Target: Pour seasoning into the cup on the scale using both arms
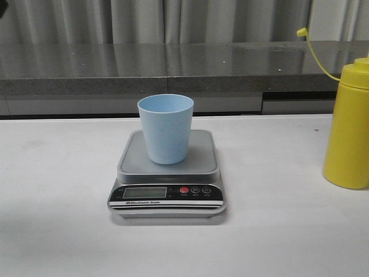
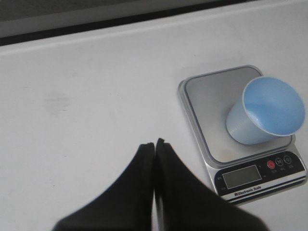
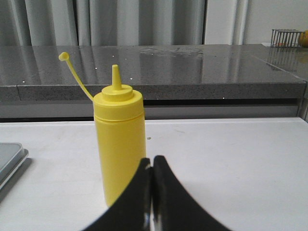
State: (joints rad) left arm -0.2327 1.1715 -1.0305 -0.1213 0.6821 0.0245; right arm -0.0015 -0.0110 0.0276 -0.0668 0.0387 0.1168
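Note:
The pale blue cup (image 1: 165,128) stands upright on the silver-grey scale (image 1: 167,173) at the table's middle; both also show in the left wrist view, the cup (image 2: 264,110) on the scale (image 2: 211,101). The yellow seasoning bottle (image 1: 349,124) stands upright at the right edge, its cap off and hanging on its strap (image 1: 314,49). It shows in the right wrist view (image 3: 118,144). My left gripper (image 2: 155,143) is shut and empty, left of the scale. My right gripper (image 3: 152,159) is shut and empty, just in front of the bottle. Only a bit of my left gripper shows in the front view, at the top left corner.
A grey stone counter (image 1: 173,69) with curtains behind runs along the back of the white table (image 1: 57,173). A wire basket (image 3: 286,37) sits on the counter far to the right.

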